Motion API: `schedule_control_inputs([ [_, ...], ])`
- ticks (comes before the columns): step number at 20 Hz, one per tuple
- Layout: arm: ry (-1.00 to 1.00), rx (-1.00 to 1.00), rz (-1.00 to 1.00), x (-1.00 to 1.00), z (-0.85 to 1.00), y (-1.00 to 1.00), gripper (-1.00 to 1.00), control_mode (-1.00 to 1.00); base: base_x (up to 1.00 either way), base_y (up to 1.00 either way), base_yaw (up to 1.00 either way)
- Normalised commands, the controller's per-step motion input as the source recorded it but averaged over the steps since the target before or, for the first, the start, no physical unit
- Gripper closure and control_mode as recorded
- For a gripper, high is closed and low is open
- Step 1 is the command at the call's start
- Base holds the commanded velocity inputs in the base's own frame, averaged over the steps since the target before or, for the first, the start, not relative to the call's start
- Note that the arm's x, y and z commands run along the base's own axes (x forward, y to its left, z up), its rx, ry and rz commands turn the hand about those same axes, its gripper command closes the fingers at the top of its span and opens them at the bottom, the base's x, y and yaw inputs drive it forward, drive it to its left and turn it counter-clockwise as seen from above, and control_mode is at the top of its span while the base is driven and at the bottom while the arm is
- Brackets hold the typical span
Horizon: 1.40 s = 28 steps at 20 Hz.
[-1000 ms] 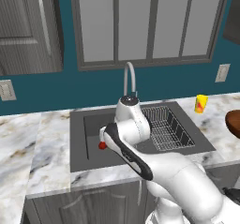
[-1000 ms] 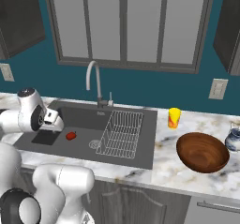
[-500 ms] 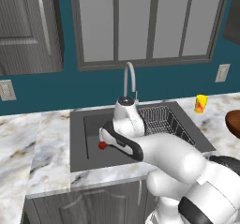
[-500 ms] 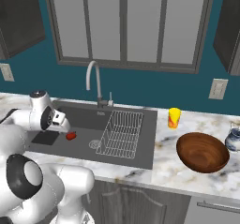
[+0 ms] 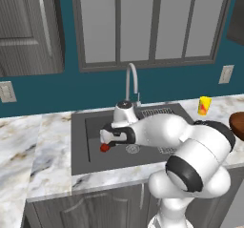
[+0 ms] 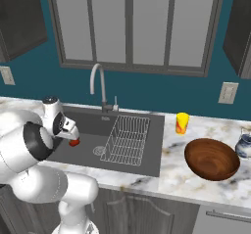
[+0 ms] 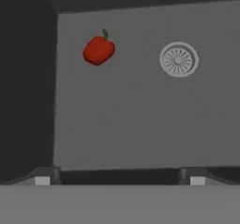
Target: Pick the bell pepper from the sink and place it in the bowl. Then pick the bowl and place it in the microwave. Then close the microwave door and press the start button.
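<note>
A teal wall with a wide grey-framed window [image 6: 132,27] backs the marbled surface [image 6: 171,164], and the dark sink [image 6: 83,150] sits sunk into it under a curved steel faucet [image 6: 98,83]. Down on the sink floor lies the bell pepper [image 7: 99,49], red with a little green stem, just beside the left wall of the basin and near the round steel drain [image 7: 178,59]. The white arm reaches over the basin, and the pincer [image 7: 119,175] hangs above the sink floor with its jaws spread wide and nothing between them; in the hand view the pepper lies apart from the finger tips, off toward the top left. A wire rack [image 6: 128,139] takes up the right part of the sink, on the far side of the drain from the pepper. Out on the surface to the right, the brown bowl [image 6: 212,159] rests upright, with a small yellow object [image 6: 182,123] behind it near the wall and a small jug [image 6: 243,144] at the edge of the view.
</note>
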Motion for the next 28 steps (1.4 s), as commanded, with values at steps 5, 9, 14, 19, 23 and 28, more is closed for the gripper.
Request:
schedule_control_inputs([
  [5,0.0,0.0,-0.04,0.44,-0.31,0.0,-1.0,-1.0,0.0,0.0,0.0],
  [9,0.0,0.0,-0.04,0.43,-0.24,0.04,-1.0,-1.0,0.0,0.0,0.0],
  [14,0.02,0.0,-0.05,0.49,-0.26,0.24,-1.0,-1.0,0.0,0.0,0.0],
  [19,0.01,0.0,-0.04,0.47,-0.34,0.18,-1.0,-1.0,0.0,0.0,0.0],
  [23,0.01,0.0,-0.02,0.41,-0.36,0.09,-1.0,-1.0,0.0,0.0,0.0],
  [28,0.0,0.0,-0.01,0.37,-0.4,0.01,-1.0,-1.0,0.0,0.0,0.0],
])
